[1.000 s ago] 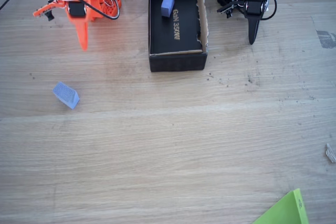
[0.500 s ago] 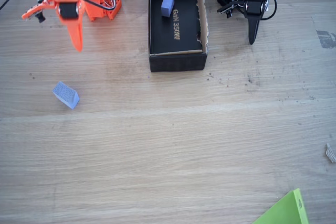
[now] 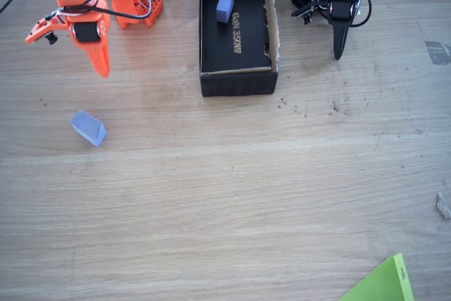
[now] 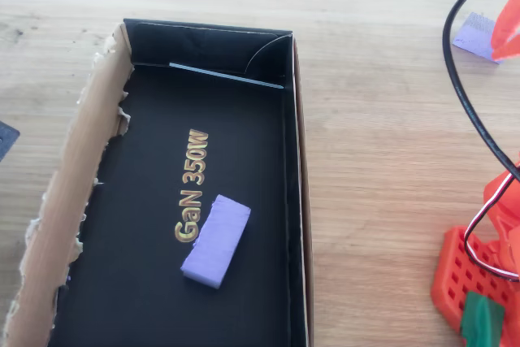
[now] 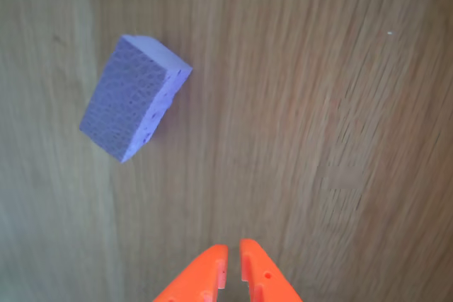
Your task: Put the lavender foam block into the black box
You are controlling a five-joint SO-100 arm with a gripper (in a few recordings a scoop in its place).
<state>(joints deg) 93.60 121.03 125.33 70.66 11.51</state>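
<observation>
Presently, orange end effector (image 3: 103,68) pressed together, empty, hovering beyond small lavender foam block (image 3: 88,127) on desk (image 3: 225,195).

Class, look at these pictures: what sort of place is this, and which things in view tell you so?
Probably a hobby or lab workbench for robot practice. A small orange robot arm with a closed gripper stands on a wooden table, near a black box and a lavender foam block lying on the bare wood.
</observation>
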